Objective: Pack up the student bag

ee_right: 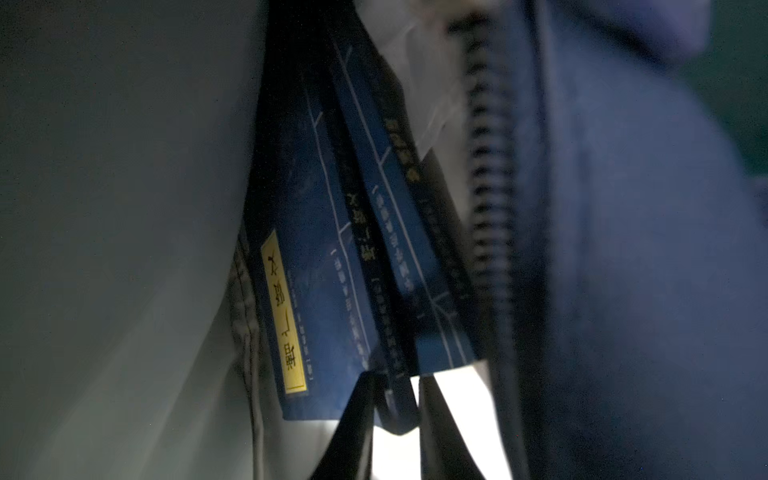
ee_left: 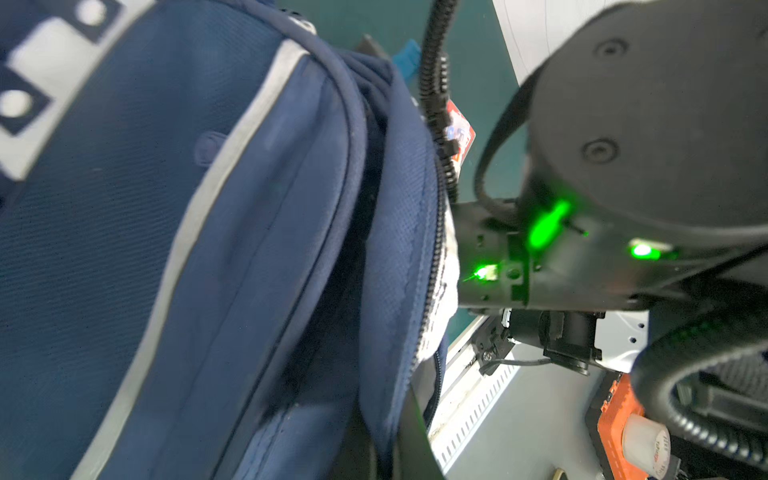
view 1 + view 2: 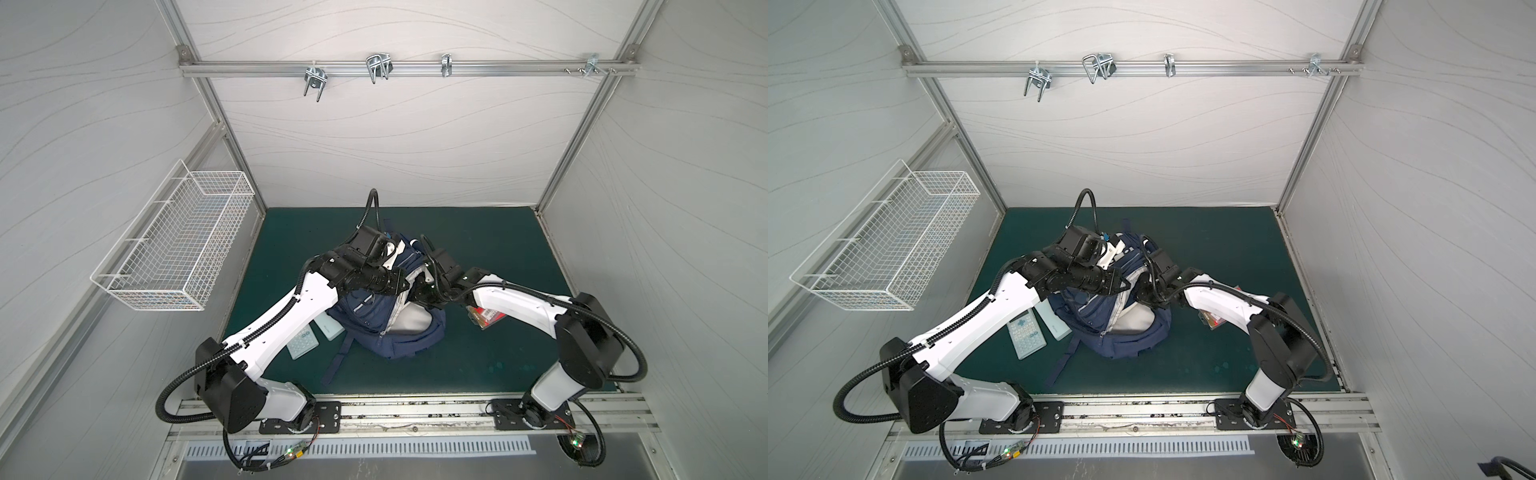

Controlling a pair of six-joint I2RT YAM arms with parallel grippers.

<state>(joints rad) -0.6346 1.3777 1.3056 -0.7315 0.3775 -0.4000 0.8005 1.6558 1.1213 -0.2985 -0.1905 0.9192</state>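
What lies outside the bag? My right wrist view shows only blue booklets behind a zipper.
Observer: A calculator lies on the green mat, beside the student bag.
Operator: Anything on the other side?
Observer: A red packet lies on the mat, partly under the right arm.
Operator: And the left gripper?
Observer: The left gripper is shut on the bag's open flap, above the opening.
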